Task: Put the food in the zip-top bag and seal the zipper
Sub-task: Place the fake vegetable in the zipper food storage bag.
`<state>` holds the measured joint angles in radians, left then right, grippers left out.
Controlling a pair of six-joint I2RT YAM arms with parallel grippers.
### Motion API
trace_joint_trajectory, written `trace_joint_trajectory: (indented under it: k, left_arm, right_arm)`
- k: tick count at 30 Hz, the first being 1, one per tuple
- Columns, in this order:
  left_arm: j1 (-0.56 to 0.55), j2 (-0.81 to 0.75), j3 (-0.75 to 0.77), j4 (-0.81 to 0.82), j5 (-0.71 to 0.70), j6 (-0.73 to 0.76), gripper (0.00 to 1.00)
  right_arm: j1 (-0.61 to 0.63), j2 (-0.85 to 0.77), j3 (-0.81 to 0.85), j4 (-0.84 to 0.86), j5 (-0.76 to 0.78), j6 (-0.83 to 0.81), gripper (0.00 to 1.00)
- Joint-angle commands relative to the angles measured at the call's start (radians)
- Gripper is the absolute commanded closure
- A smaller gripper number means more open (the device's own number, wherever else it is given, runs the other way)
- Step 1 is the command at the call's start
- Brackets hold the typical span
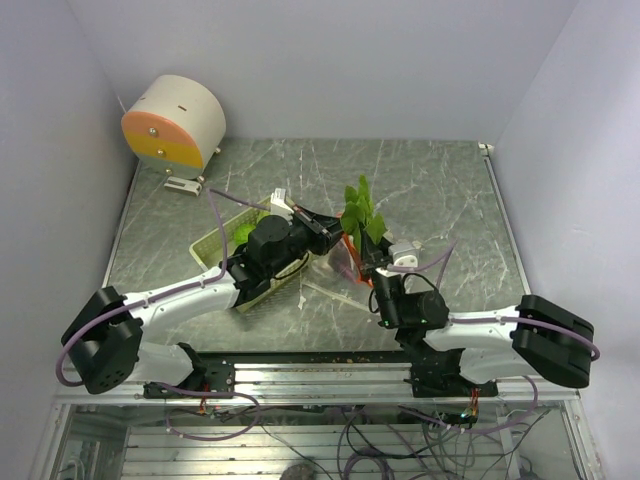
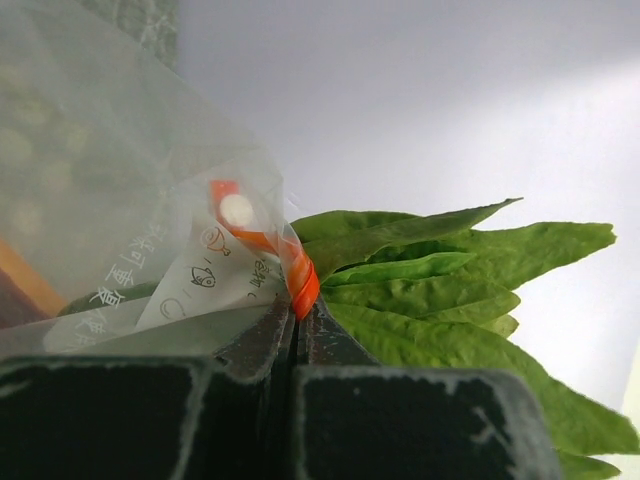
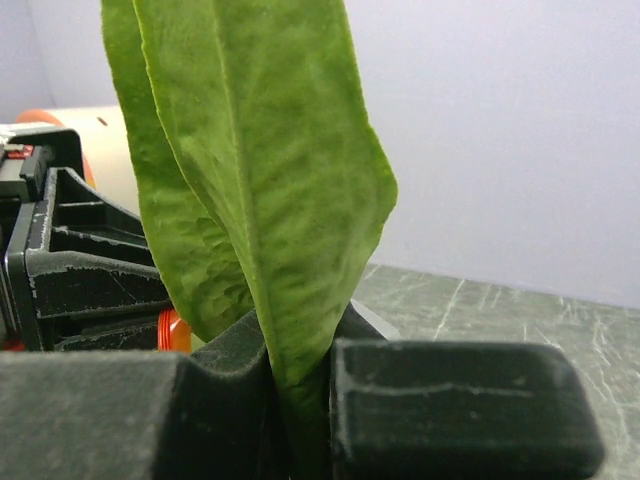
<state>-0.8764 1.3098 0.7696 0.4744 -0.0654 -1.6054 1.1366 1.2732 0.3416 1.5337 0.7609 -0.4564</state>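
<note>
Grey marbled table [image 1: 440, 190], pale walls, cream drum with an orange face [image 1: 175, 122] at far left. Both arms meet at table centre. Left gripper [image 2: 297, 320] is clamped tight on the rim of the zip-top bag [image 2: 100, 150], pinching its orange zipper strip [image 2: 298, 280] between the jaws. Right gripper [image 3: 300, 370] is closed on a bunch of leafy greens [image 3: 260, 170], holding it upright just right of the left one. In the top view the leaves [image 1: 358, 210] fan up above the bag mouth, with the orange zipper strip showing below them at the bag; whether the stems are inside I cannot tell. Judgement: early-to-mid task, leafy greens held at the bag, leaves all outside, zipper not sealed; left to do is tuck the leaves in, load any other food and close the strip. Counts: two grippers, one bag, one bunch of leafy greens, one pale-green basket [image 1: 215, 245] under the left arm, one drum. Some bright green [image 1: 243, 232] shows in the basket; balls there too hidden to count. Red-orange piece not made out.
</note>
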Motion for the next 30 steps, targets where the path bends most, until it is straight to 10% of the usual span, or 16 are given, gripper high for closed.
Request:
trace_joint_trajectory:
  k: [1, 5, 9, 13, 19, 30]
  left_arm:
    - [-0.030, -0.022, 0.050, 0.097, 0.119, -0.036, 0.93]
    - [-0.028, -0.013, 0.035, 0.124, 0.120, -0.048, 0.93]
    - [-0.022, 0.000, 0.015, 0.155, 0.121, -0.058, 0.93]
    - [-0.012, 0.026, -0.010, 0.214, 0.134, -0.080, 0.93]
    - [-0.008, 0.062, -0.030, 0.287, 0.158, -0.102, 0.93]
    - [-0.008, 0.011, -0.075, 0.315, 0.139, -0.101, 0.93]
  right_arm:
    - [0.012, -0.033, 0.036, 0.289, -0.136, 0.064, 1.00]
    - [0.012, -0.044, -0.010, 0.287, -0.133, 0.147, 0.99]
    - [0.021, -0.140, -0.107, 0.213, -0.030, 0.253, 0.66]
    - [0.022, -0.401, -0.075, -0.351, -0.043, 0.440, 0.43]
    - [0.023, -0.576, 0.183, -1.126, -0.098, 0.647, 0.38]
    - [0.022, -0.489, 0.519, -1.894, -0.270, 0.927, 0.26]
